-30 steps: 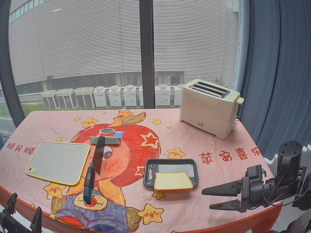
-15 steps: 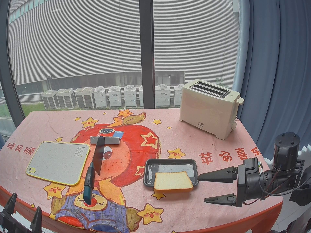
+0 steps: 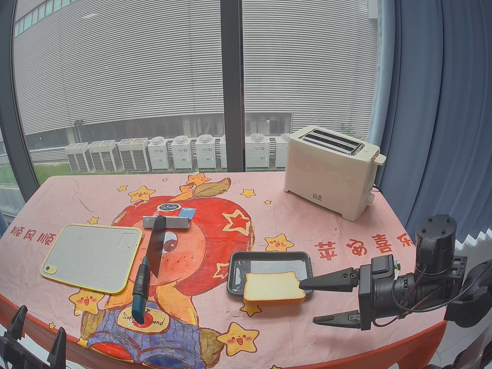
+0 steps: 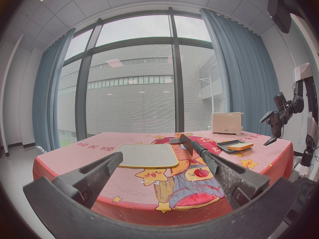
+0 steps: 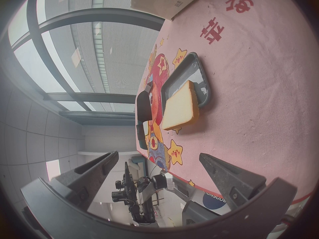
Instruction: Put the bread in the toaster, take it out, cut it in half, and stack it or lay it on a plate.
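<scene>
A slice of bread [image 3: 274,287] lies half on the front rim of a black tray [image 3: 270,263], right of the table's middle. The cream toaster [image 3: 330,170] stands at the back right, slots empty. A knife [image 3: 146,270] with a teal handle lies beside the grey cutting board [image 3: 92,256] at the left. My right gripper [image 3: 309,302] is open, turned on its side just right of the bread, upper finger near the tray's corner. The right wrist view has the bread [image 5: 181,107] ahead of the open gripper [image 5: 158,156]. My left gripper [image 4: 162,156] is open and empty, off the table's front left edge.
A small grey block [image 3: 166,222] lies under the knife's tip. A blue curtain [image 3: 435,103] hangs at the right behind the toaster. A pink printed cloth [image 3: 205,329] covers the table, with bare room between tray and toaster.
My right gripper has moved left along the table's front right edge toward the bread, staying open. Bread, tray, knife and left arm have not moved.
</scene>
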{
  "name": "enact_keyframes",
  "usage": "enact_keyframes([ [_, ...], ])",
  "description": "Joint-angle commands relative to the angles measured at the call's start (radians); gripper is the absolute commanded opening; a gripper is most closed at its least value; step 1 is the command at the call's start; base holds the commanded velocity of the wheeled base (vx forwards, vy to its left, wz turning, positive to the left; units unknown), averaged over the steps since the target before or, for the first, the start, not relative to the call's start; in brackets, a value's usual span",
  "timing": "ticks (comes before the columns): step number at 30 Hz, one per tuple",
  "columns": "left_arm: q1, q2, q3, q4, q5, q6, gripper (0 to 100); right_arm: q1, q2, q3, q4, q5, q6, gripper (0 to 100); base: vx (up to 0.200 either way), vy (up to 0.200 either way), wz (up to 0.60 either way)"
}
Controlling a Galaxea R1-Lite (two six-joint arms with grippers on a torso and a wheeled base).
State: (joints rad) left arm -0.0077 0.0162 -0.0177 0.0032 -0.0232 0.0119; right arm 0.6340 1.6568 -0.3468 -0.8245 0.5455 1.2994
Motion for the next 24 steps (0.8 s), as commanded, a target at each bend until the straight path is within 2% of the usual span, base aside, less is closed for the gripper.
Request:
enact_keyframes([
  [1, 0.0, -0.016, 0.018, 0.0, 0.0, 0.0, 100, 0.001, 0.037, -0.003, -0.016, 0.001, 0.02, 100, 0.0, 0.0, 0.0],
  [10, 0.0, -0.016, 0.018, 0.0, 0.0, 0.0, 100, 0.001, 0.118, 0.008, -0.125, -0.001, 0.034, 100, 0.0, 0.0, 0.0],
  [17, 0.0, -0.016, 0.018, 0.0, 0.0, 0.0, 100, 0.003, 0.141, 0.008, -0.128, -0.003, 0.034, 100, 0.0, 0.0, 0.0],
  [24, 0.0, -0.016, 0.018, 0.0, 0.0, 0.0, 100, -0.004, 0.143, 0.012, -0.128, -0.001, 0.057, 100, 0.0, 0.0, 0.0],
])
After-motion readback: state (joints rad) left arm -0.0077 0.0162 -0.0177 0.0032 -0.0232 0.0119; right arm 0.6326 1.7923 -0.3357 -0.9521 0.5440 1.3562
